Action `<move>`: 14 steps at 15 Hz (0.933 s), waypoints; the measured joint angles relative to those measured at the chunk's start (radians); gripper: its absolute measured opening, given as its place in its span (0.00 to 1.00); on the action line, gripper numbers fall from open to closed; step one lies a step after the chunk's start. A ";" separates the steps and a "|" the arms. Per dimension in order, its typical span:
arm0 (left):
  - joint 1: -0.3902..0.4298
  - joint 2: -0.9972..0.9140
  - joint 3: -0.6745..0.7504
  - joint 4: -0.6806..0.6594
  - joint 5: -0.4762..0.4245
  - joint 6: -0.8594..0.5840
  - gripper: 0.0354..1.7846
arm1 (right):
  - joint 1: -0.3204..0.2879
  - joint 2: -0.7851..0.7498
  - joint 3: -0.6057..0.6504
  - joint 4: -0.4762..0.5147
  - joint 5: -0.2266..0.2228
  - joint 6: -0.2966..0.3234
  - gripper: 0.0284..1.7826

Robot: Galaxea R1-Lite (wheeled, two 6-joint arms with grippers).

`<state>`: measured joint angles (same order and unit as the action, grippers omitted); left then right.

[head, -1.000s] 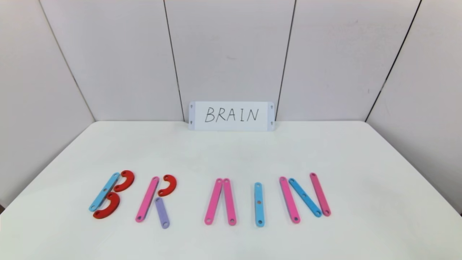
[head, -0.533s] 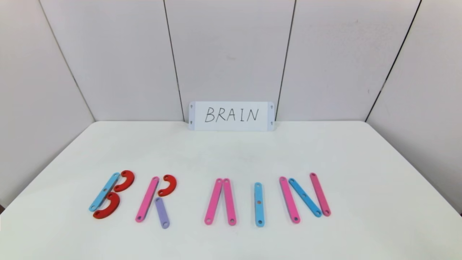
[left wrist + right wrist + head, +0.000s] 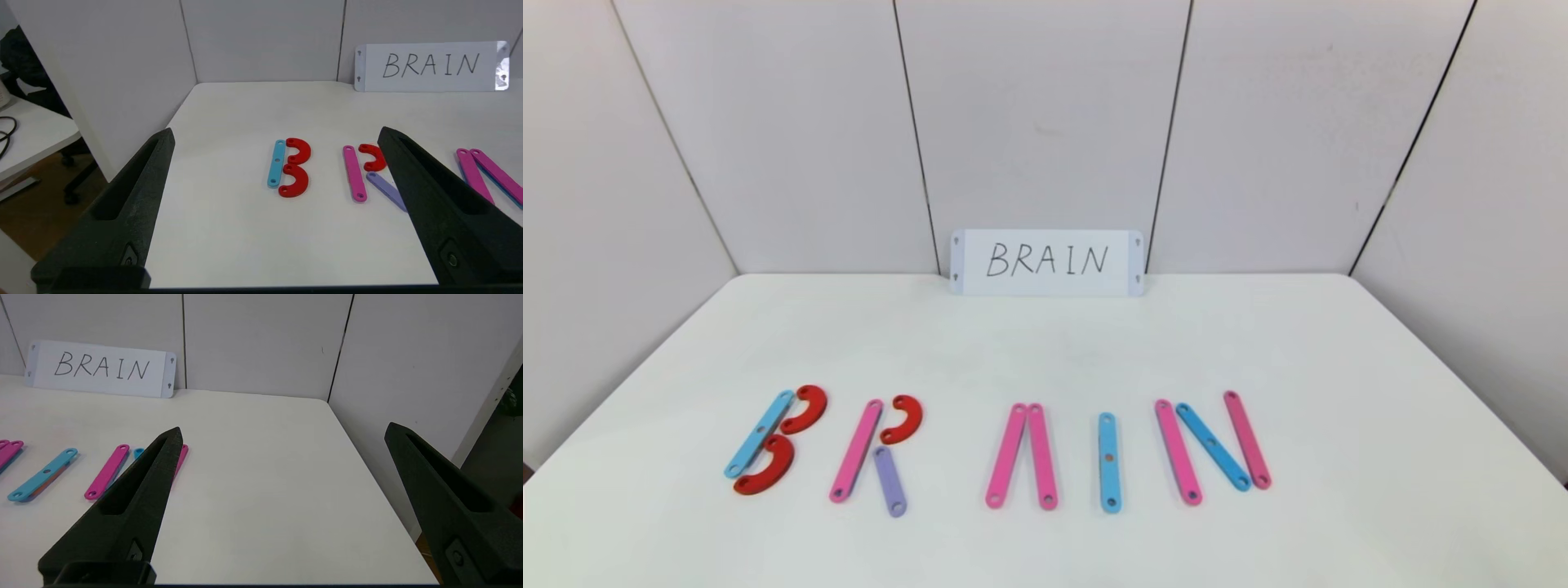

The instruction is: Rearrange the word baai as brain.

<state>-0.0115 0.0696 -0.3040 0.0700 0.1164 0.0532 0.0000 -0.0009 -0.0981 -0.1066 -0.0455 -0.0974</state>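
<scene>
Nearest, the left pincer [image 3: 276,134] and right pincer [image 3: 284,430] hang released and empty, short of the surface [image 3: 1045,351], evidently withdrawn. Beyond, the plastic letter row [image 3: 996,449] already reads BRAIN; its A has no crossbar. Farthest, the card [image 3: 1046,262] serves as reference.

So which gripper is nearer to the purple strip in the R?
Left. The left gripper, open, hangs back from the table's near left side, with the purple strip just ahead beside one finger. The right gripper, open, hangs off past the N, far from it.
</scene>
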 joint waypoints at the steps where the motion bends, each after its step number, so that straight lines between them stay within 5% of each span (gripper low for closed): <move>1: 0.001 -0.021 0.061 -0.042 -0.011 0.000 0.98 | 0.000 0.000 0.037 -0.036 0.002 -0.011 0.97; 5: 0.003 -0.063 0.275 -0.190 -0.059 -0.002 0.98 | 0.000 -0.001 0.094 -0.020 0.007 -0.014 0.97; 9: 0.004 -0.069 0.302 -0.092 -0.120 -0.006 0.98 | 0.000 -0.001 0.098 0.101 0.056 0.001 0.97; 14: 0.004 -0.070 0.304 -0.072 -0.119 -0.007 0.98 | 0.000 -0.001 0.098 0.109 0.054 0.066 0.97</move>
<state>-0.0077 -0.0004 0.0000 -0.0019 -0.0028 0.0462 0.0000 -0.0019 0.0000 0.0019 0.0085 -0.0313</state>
